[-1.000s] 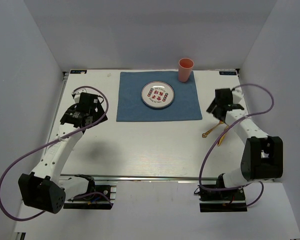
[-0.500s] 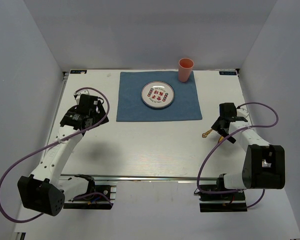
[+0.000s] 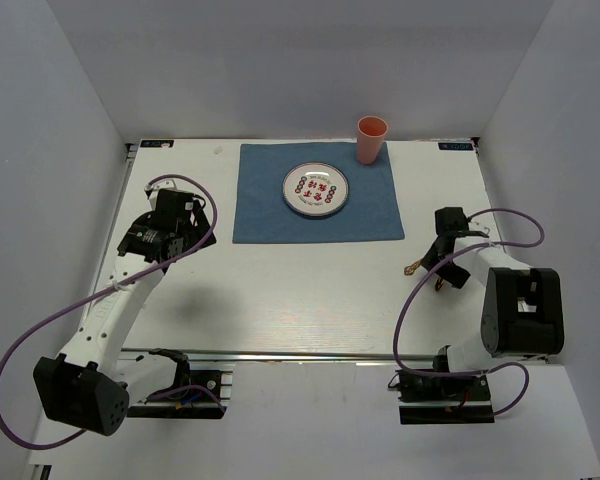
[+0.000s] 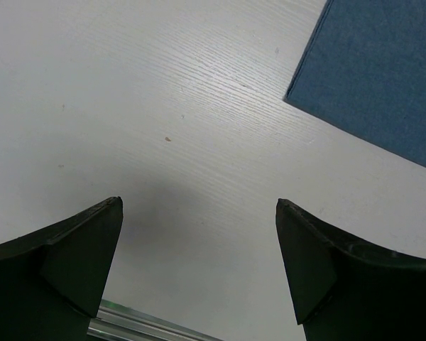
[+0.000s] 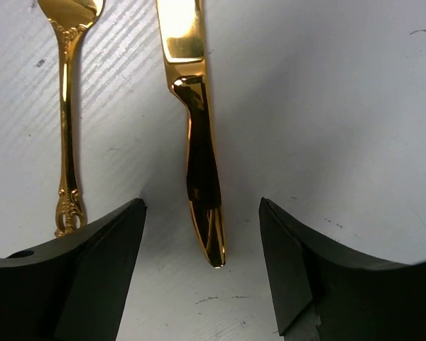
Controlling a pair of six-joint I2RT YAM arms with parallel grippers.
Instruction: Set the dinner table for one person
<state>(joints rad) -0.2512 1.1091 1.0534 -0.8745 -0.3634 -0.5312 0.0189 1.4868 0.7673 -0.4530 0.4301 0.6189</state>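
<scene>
The white dinner table (image 3: 300, 290) carries a blue placemat (image 3: 265, 205) with a patterned white plate (image 3: 316, 190) on it and a pink cup (image 3: 371, 139) at its far right corner. A gold knife (image 5: 199, 142) and a gold ornate-handled utensil (image 5: 66, 114), its head cut off by the frame, lie side by side on the table at the right (image 3: 418, 265). My right gripper (image 5: 201, 206) is open, low over the knife's handle end, one finger on each side, not touching it. My left gripper (image 4: 199, 202) is open and empty above bare table.
The placemat's near left corner (image 4: 383, 78) shows in the left wrist view, with the table's metal rail (image 4: 149, 327) below the fingers. Grey walls enclose the table on three sides. Purple cables loop from both arms.
My right arm has swung from the back right down to the gold cutlery, and its open fingers now straddle the knife handle. The left arm has hardly moved.
</scene>
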